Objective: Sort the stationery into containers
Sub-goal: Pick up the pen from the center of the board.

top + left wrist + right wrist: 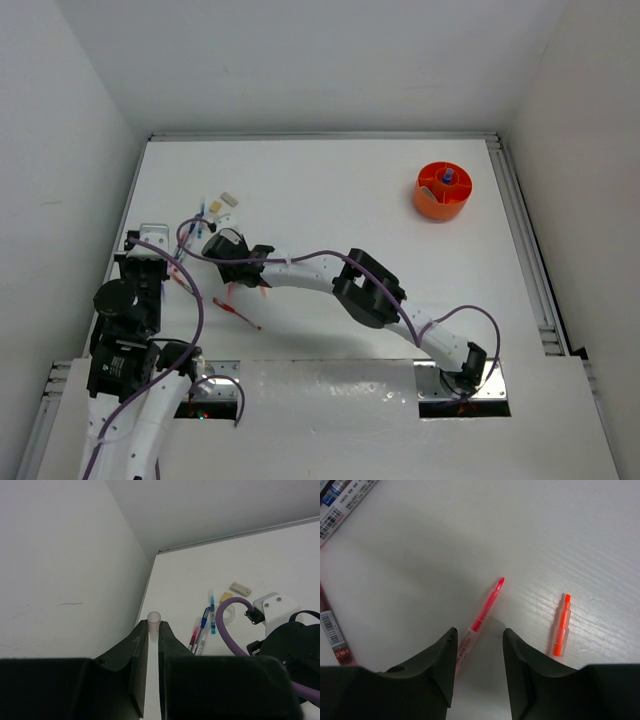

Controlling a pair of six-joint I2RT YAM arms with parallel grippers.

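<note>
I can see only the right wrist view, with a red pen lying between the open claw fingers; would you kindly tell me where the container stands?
Observer: The orange tub stands at the far right of the table, well away from the right claw, which is over by the left side.
Operator: Thank you. Does the tub hold anything?
Observer: Yes, a blue-capped bottle stands upright in one compartment.
Operator: And what is the other arm holding, if anything?
Observer: The left claw is closed on a pale tube, whose end pokes out past the fingertips.
</note>
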